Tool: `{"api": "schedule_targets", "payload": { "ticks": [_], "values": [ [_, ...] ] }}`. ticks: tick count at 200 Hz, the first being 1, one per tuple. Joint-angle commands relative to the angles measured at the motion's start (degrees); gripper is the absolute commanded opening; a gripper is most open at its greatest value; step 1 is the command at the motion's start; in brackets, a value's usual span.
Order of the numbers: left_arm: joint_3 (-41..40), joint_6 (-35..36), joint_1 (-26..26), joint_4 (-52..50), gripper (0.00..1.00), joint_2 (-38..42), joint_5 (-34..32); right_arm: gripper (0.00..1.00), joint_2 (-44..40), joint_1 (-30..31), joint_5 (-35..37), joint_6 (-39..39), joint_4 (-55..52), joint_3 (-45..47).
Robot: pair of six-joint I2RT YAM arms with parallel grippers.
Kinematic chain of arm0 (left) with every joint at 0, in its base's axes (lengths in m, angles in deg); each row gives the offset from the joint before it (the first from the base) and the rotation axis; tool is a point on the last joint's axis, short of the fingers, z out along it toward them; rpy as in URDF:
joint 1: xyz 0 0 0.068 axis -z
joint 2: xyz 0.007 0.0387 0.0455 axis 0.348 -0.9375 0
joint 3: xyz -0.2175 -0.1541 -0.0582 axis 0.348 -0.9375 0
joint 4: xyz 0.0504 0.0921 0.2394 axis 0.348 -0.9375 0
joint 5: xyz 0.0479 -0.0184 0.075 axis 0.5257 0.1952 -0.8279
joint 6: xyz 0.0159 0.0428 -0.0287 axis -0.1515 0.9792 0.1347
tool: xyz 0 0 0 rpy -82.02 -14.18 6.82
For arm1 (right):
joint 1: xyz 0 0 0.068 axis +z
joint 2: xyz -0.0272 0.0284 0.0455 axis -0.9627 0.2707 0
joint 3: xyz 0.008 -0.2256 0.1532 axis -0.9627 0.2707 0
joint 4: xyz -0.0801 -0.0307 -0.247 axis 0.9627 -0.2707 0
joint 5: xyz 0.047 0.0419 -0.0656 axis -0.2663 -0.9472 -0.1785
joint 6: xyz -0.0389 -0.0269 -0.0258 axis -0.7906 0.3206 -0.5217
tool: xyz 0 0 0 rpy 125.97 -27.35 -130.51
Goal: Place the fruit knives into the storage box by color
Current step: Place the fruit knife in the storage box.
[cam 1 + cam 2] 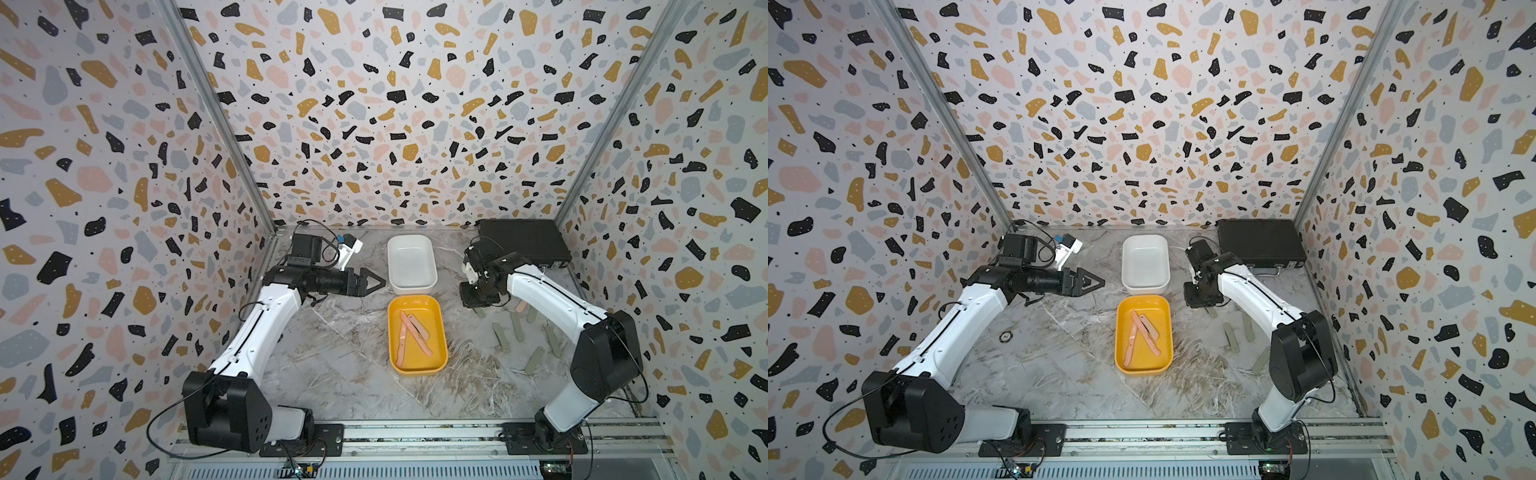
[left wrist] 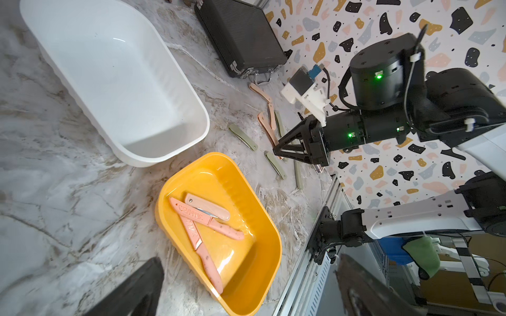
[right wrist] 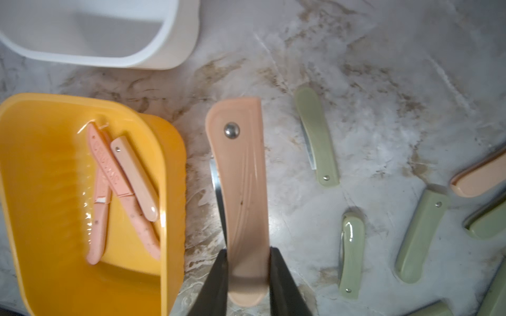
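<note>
Yellow box, nearest, is holding three pink knives. Green knives are lying loose at its three o'clock, plus a stray pink one. At the box's two o'clock, right gripper is clamping one end of a folded pink knife over bare table. Left gripper is hovering, spread wide, at eleven. White box, at twelve, is sitting empty. Step judged: pink transfer. The next move is calling for a carry toward eight o'clock, over the yellow box, then release.

A black case lies on the marble tabletop by the speckled wall.
</note>
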Motion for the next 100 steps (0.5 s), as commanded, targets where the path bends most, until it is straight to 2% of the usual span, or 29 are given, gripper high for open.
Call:
{"api": "schedule_targets", "payload": {
  "ticks": [1, 62, 100],
  "values": [
    [-1.0, 2.19, -1.15, -1.47, 0.99, 2.22, -0.58, 0.19, 0.99, 3.49, 0.36, 1.74, -2.43, -3.87],
    [-5.46, 2.93, -2.02, -2.35, 0.99, 4.69, -0.78, 0.19, 7.59, 12.53, -1.72, 3.92, -0.42, -8.39],
    [-6.73, 2.16, -2.1, -1.05, 0.99, 4.15, -0.35, 0.19, 12.1, 15.54, -2.75, 4.63, 1.32, -9.5]
  ]
}}
